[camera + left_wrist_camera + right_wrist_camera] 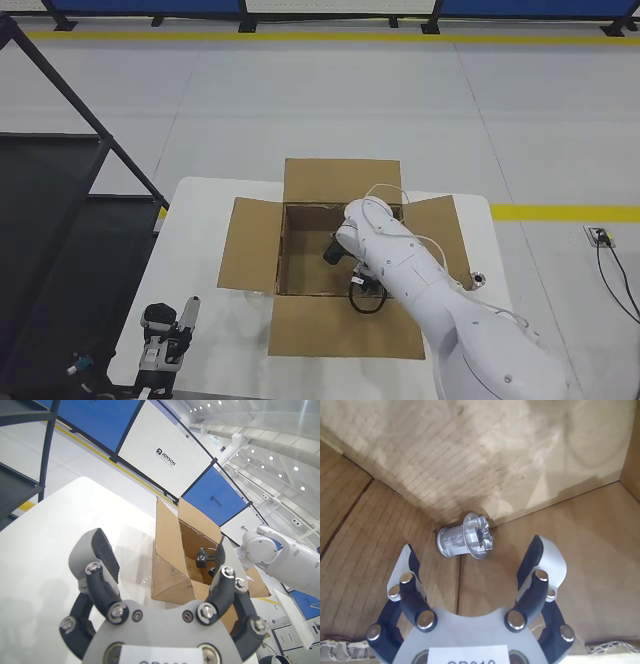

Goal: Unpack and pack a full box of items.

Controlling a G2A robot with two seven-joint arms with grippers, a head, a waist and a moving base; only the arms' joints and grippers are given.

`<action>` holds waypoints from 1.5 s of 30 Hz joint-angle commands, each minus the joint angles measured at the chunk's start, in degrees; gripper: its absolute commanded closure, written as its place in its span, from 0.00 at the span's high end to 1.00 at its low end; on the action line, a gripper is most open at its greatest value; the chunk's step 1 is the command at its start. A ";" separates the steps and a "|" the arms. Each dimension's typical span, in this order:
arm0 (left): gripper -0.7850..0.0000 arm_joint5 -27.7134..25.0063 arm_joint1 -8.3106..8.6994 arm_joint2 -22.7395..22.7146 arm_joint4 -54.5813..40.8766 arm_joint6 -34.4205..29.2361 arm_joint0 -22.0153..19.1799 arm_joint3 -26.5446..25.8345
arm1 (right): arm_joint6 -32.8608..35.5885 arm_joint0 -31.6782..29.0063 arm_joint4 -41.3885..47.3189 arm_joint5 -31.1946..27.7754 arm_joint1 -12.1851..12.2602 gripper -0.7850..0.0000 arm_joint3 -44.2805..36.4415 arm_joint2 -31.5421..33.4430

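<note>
The right jaws are spread wide with nothing between them, low inside the cardboard box (495, 450). Just beyond their black pads (531, 557) a silver metal part (465, 536), a short ribbed cylinder with a flange and a notched end, lies on its side on the box floor at the foot of a wall. It is not touched by either pad. A seam between two floor flaps runs from the part back toward the jaws.

In the top view the right arm (420, 280) comes in from the lower right of the frame and dips into the right half of the box opening. The box sits at the centre of the frame with all four flaps folded outward.

The left jaws are also released and hold nothing. They sit at the lower left of the top view, above the white desk (210, 230) and well apart from the box. Their wrist view looks across the bare desk top at the box's side.

A small silver item (478, 278) rests on the desk just beside the box's right flap. A black rack (50, 230) stands off the desk at the left of the frame.
</note>
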 commanded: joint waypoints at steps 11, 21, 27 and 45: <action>1.00 0.00 0.00 0.00 0.00 0.00 0.00 0.00 | -0.45 0.90 -0.26 0.84 -1.00 0.50 1.23 0.54; 1.00 0.00 0.00 0.00 0.00 0.00 0.00 0.00 | 2.22 0.56 -0.86 2.29 -1.80 0.44 2.05 0.88; 1.00 0.00 0.00 0.00 0.00 0.00 0.00 0.00 | 1.69 0.40 -1.58 3.61 -2.16 0.44 2.86 1.05; 1.00 0.00 0.00 0.00 0.00 0.00 0.00 0.00 | -4.74 -1.44 -4.01 7.60 -2.25 1.00 3.47 0.95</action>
